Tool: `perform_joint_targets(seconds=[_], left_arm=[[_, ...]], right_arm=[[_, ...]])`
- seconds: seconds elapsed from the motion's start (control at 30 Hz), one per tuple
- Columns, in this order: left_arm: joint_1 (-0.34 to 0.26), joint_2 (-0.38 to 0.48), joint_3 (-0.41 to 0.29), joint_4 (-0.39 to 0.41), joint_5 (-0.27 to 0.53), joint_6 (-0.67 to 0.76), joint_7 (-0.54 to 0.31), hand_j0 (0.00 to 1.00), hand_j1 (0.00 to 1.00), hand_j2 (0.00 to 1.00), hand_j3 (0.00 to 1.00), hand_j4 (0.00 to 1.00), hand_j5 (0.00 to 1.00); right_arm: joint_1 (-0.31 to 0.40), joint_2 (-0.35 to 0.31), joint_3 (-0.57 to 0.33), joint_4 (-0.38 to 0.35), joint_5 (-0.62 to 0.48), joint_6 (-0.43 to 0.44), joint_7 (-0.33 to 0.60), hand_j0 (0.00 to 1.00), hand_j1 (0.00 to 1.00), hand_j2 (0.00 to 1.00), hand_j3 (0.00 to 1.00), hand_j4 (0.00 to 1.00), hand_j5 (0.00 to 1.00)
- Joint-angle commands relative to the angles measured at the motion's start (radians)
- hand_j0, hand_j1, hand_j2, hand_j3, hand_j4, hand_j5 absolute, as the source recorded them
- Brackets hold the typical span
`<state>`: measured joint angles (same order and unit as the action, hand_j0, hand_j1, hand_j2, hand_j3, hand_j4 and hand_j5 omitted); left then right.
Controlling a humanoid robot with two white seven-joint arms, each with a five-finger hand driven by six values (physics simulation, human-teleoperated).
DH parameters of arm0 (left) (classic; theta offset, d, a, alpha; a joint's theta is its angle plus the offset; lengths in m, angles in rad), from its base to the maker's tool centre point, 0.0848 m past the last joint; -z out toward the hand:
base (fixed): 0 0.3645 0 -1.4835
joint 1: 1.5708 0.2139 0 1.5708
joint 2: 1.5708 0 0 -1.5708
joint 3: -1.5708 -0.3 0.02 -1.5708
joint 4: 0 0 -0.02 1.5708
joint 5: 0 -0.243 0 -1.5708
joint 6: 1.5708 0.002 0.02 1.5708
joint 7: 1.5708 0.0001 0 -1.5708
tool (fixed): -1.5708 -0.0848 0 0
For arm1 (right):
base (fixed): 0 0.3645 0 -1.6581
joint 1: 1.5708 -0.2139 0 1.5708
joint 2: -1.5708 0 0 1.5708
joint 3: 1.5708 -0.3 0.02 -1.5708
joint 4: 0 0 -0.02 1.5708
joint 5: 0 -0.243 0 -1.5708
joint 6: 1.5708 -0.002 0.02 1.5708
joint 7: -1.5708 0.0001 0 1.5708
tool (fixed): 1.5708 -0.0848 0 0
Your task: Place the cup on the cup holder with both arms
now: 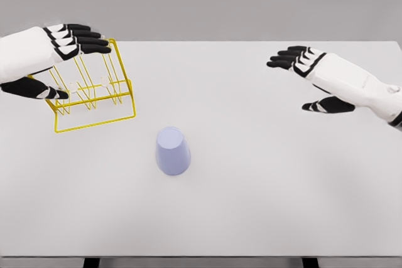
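Cup (172, 150) looks light, rigid, smooth, likely slippery; grip its side wall; right hand (312, 76) fingers spread, empty; left hand (56, 61) fingers bracket cup holder (94, 89), contact unclear.

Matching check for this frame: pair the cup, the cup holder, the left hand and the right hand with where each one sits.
Things:
1. cup
2. cup holder
3. left hand
4. right hand

Places:
A. open, over the table's right side
B. around the yellow rack, far left
C. alone near the table's middle
D. far left of the table, yellow wire

Pairs: 1-C, 2-D, 3-B, 4-A
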<state>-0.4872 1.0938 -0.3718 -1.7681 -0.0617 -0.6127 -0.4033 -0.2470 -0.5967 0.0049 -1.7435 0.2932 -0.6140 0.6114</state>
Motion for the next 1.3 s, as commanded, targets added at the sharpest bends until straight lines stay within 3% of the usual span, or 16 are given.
perform_joint_targets(seconds=[0.0,0.03,0.13,0.2,0.4,0.47,0.57,0.83,0.93,1.17,1.27], left_arm=[[0.001,0.003,-0.096,-0.001,0.043,0.002,-0.139,1.0,1.0,1.0,1.0,1.0,1.0],[-0.024,0.003,-0.107,-0.001,0.051,0.002,-0.196,1.0,1.0,1.0,1.0,1.0,1.0],[-0.076,0.003,-0.125,-0.001,0.086,0.002,-0.208,1.0,1.0,1.0,1.0,1.0,1.0],[-0.145,-0.009,-0.194,-0.001,0.106,0.002,-0.208,1.0,1.0,1.0,1.0,1.0,1.0],[-0.505,-0.081,-0.553,-0.002,0.212,0.002,-0.208,1.0,1.0,1.0,1.0,1.0,1.0],[-0.583,-0.094,-0.641,-0.004,0.235,0.002,-0.208,1.0,1.0,1.0,1.0,1.0,1.0],[-0.619,-0.097,-0.656,-0.004,0.235,0.002,-0.208,1.0,1.0,1.0,1.0,1.0,1.0],[-0.639,-0.143,-0.705,-0.004,0.166,0.002,-0.208,1.0,1.0,1.0,1.0,1.0,1.0],[-0.637,-0.186,-0.759,-0.004,0.089,0.002,-0.208,1.0,1.0,1.0,1.0,1.0,1.0],[-0.633,-0.209,-0.77,-0.002,-0.044,0.002,-0.208,1.0,1.0,1.0,1.0,1.0,1.0],[-0.633,-0.222,-0.789,-0.002,-0.046,0.002,-0.208,0.99,0.99,0.99,0.99,0.99,0.99]], right_arm=[[0.0,0.005,-0.016,0.001,-0.002,0.003,-0.001,1.0,1.0,1.0,1.0,1.0,1.0],[0.003,0.003,-0.016,-0.002,0.0,0.003,-0.001,1.0,1.0,1.0,1.0,1.0,1.0],[0.002,-0.005,-0.016,-0.004,-0.002,0.003,-0.001,1.0,1.0,1.0,1.0,1.0,1.0],[0.002,-0.005,-0.014,-0.002,-0.002,0.003,-0.001,1.0,1.0,1.0,1.0,1.0,1.0],[-0.009,-0.001,0.038,-0.004,0.003,0.003,-0.001,1.0,1.0,1.0,1.0,1.0,1.0],[-0.011,-0.005,0.037,0.001,0.003,0.003,-0.001,1.0,1.0,1.0,1.0,1.0,1.0],[-0.011,-0.015,0.037,0.001,0.003,0.003,-0.001,1.0,1.0,1.0,1.0,1.0,1.0],[-0.011,-0.015,0.037,-0.001,0.004,0.003,-0.001,1.0,1.0,1.0,1.0,1.0,1.0],[-0.011,-0.015,0.037,-0.002,0.004,0.003,-0.001,1.0,1.0,1.0,1.0,1.0,1.0],[-0.011,-0.017,0.037,-0.001,0.004,0.003,-0.001,1.0,1.0,1.0,1.0,1.0,1.0],[-0.011,-0.017,0.038,-0.001,0.006,0.003,-0.001,1.0,1.0,1.0,1.0,1.0,1.0]])
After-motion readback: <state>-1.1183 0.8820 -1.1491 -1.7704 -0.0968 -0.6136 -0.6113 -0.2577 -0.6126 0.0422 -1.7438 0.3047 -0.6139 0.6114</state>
